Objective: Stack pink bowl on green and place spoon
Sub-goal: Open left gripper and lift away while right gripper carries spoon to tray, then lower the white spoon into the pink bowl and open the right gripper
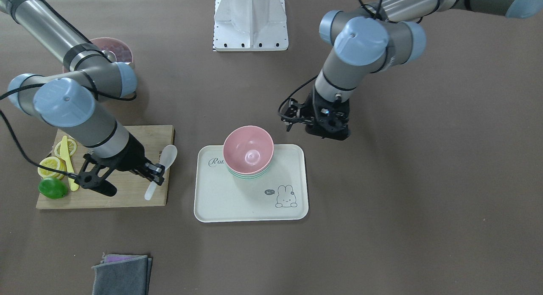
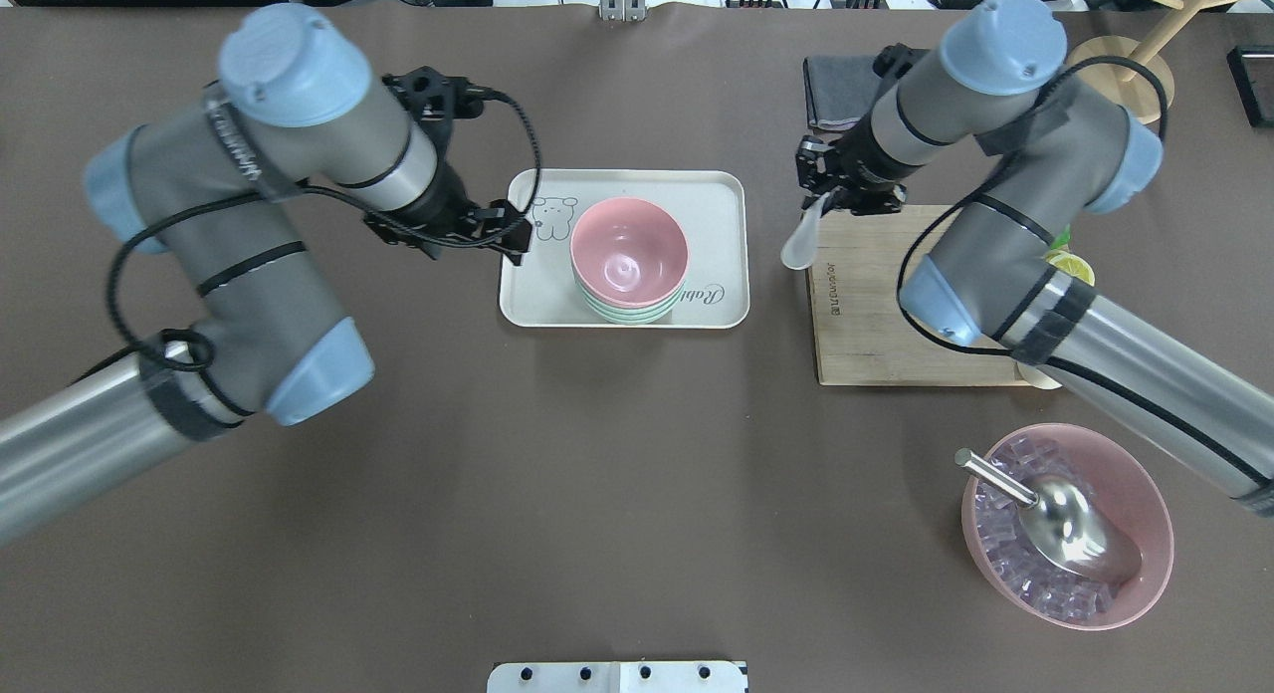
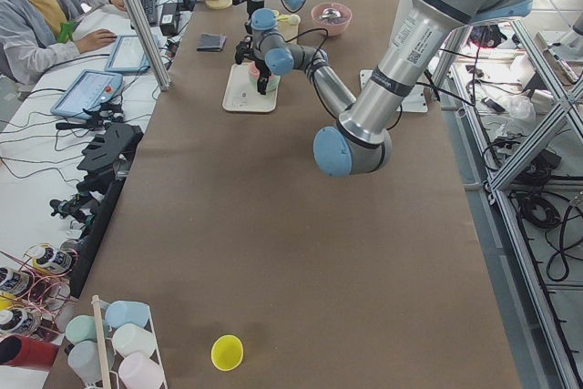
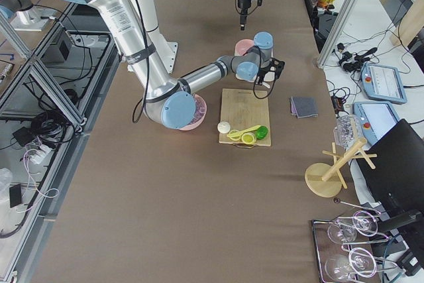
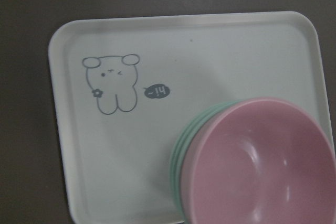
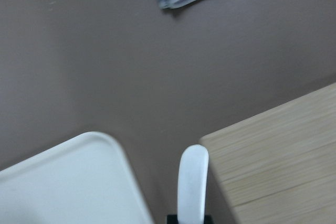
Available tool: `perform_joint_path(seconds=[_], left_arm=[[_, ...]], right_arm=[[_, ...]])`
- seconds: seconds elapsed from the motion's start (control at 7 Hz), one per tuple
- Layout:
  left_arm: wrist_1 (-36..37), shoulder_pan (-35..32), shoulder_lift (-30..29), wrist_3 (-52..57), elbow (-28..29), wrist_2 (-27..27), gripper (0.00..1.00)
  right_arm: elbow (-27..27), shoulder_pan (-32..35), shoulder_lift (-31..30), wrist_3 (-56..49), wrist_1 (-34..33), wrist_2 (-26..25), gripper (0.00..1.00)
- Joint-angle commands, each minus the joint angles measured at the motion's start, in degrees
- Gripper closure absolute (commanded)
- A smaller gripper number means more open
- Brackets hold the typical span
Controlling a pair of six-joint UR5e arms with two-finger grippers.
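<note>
The pink bowl (image 1: 248,148) sits nested on the green bowl (image 1: 250,175) on the white rabbit tray (image 1: 237,201). It also shows in the overhead view (image 2: 629,250) and the left wrist view (image 5: 257,166). My right gripper (image 1: 155,174) is shut on the middle of a white spoon (image 1: 169,155). It holds the spoon above the cutting board's edge nearest the tray, and the spoon also shows in the overhead view (image 2: 801,240) and the right wrist view (image 6: 192,182). My left gripper (image 2: 513,237) looks open and empty, raised beside the tray's end near the rabbit drawing.
A wooden cutting board (image 1: 127,193) carries lemon slices (image 1: 48,165), a lime (image 1: 53,188) and a yellow knife (image 1: 65,155). A pink bowl of ice with a metal scoop (image 2: 1065,534) stands near the robot's right. A folded grey cloth (image 1: 123,274) lies beyond the board.
</note>
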Motion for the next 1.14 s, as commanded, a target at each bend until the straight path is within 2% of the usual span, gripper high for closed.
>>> perform_joint_path(seconds=[0.0, 0.29, 0.43, 0.57, 0.71, 0.86, 1.0], left_arm=[[-0.1, -5.5, 9.5, 11.3, -5.5, -1.7, 0.02], [0.2, -8.8, 10.8, 15.9, -5.3, -3.5, 0.02], [0.2, -9.4, 11.0, 15.9, -5.1, -4.3, 0.02], [0.3, -9.7, 11.0, 16.0, -4.9, -4.4, 0.02], [0.2, -10.8, 11.0, 16.9, -4.5, -4.4, 0.02], [0.3, -12.5, 11.9, 20.3, -3.9, -4.5, 0.02], [0.3, -14.8, 13.9, 24.1, -3.8, -4.5, 0.02]], right_arm=[[-0.4, -3.3, 9.5, 11.3, -3.5, -3.8, 1.00], [-3.2, -7.7, 13.2, 16.3, -3.1, -10.0, 1.00], [-3.1, -7.8, 13.2, 16.3, -2.8, -10.1, 0.79], [-1.8, -7.8, 10.8, 15.5, -2.7, -9.8, 0.01], [7.7, -5.6, 2.1, 11.6, -3.1, -7.0, 0.00], [16.0, 1.8, -7.9, 3.4, -3.4, 2.4, 0.00], [18.4, 11.3, -14.4, -5.4, -3.4, 11.6, 0.00]])
